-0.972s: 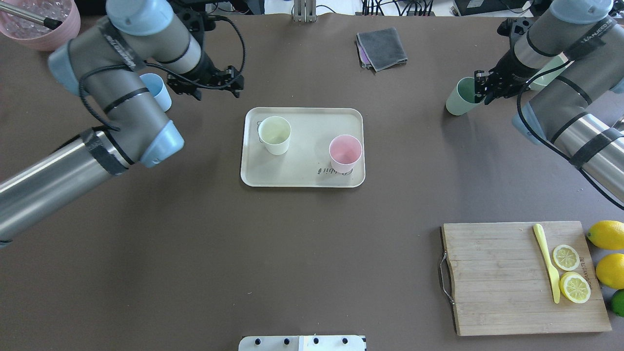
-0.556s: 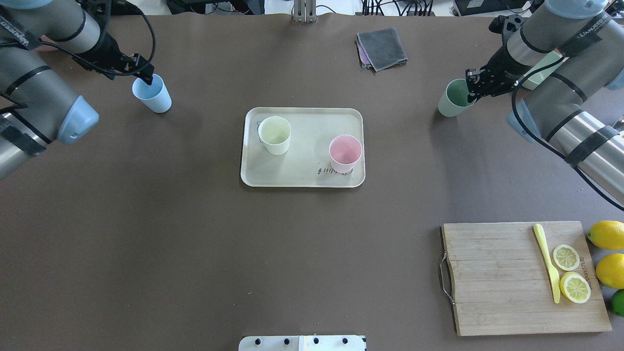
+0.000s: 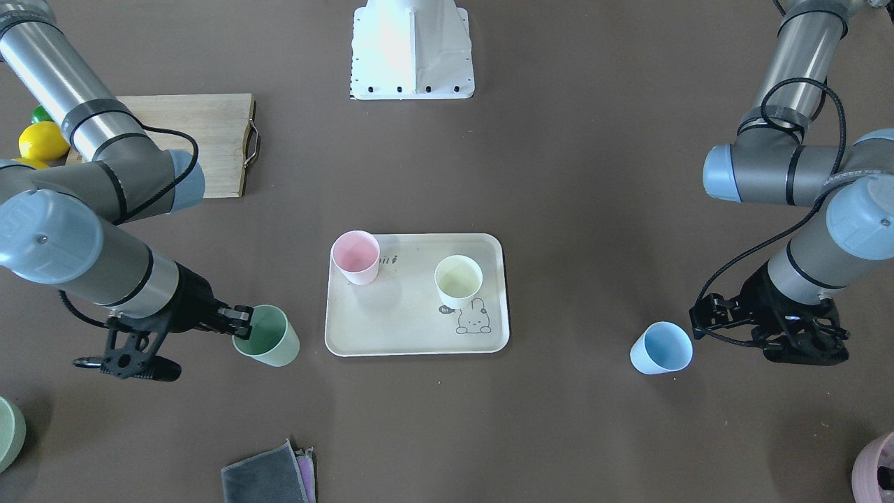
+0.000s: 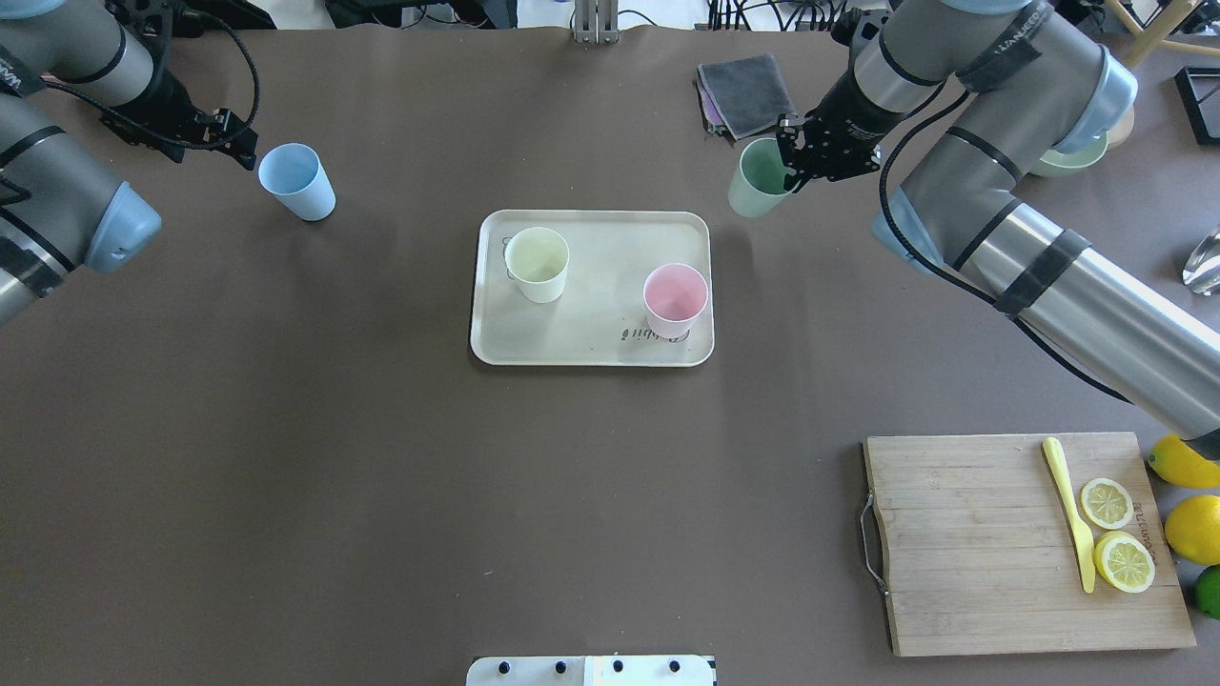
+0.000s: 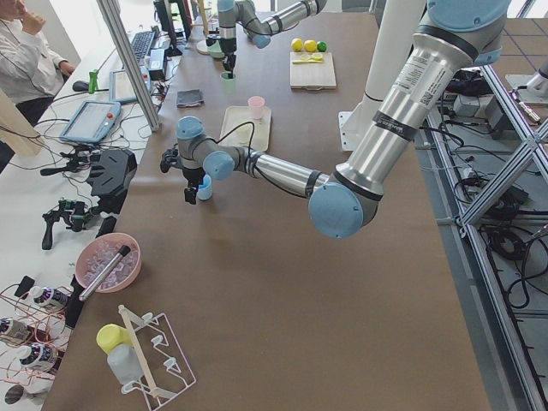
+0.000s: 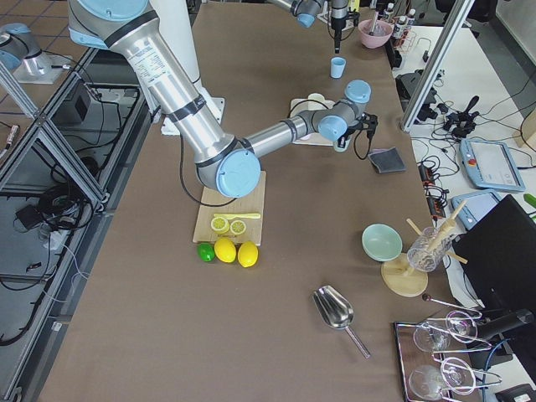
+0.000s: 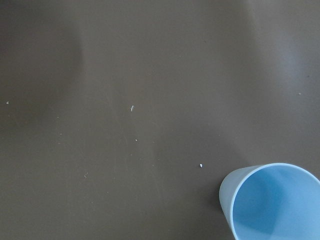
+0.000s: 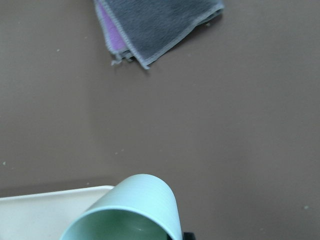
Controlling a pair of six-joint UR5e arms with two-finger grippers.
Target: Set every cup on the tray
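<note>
The cream tray [image 4: 591,348] lies mid-table and also shows in the front view [image 3: 412,335]. On it stand the yellow cup [image 4: 537,264] and the pink cup [image 4: 675,300]. My right gripper [image 4: 793,171] is shut on the rim of the green cup [image 4: 758,191], holding it tilted just off the tray's far right corner; the right wrist view shows the cup [image 8: 135,205] beside the tray's corner [image 8: 45,215]. The blue cup [image 4: 297,181] stands on the table at the far left. My left gripper [image 4: 238,143] is open and empty, just left of it and apart from it.
A grey cloth [image 4: 748,93] lies at the far edge, close behind the green cup. A wooden cutting board [image 4: 972,543] with lemon slices and a yellow knife lies near right. A green bowl [image 4: 1072,162] and a pink container [image 3: 876,468] stand at the table's edges.
My right gripper has carried the green cup left, from the far right to beside the tray. My left gripper swung from near the tray to the blue cup, then drew slightly left of it.
</note>
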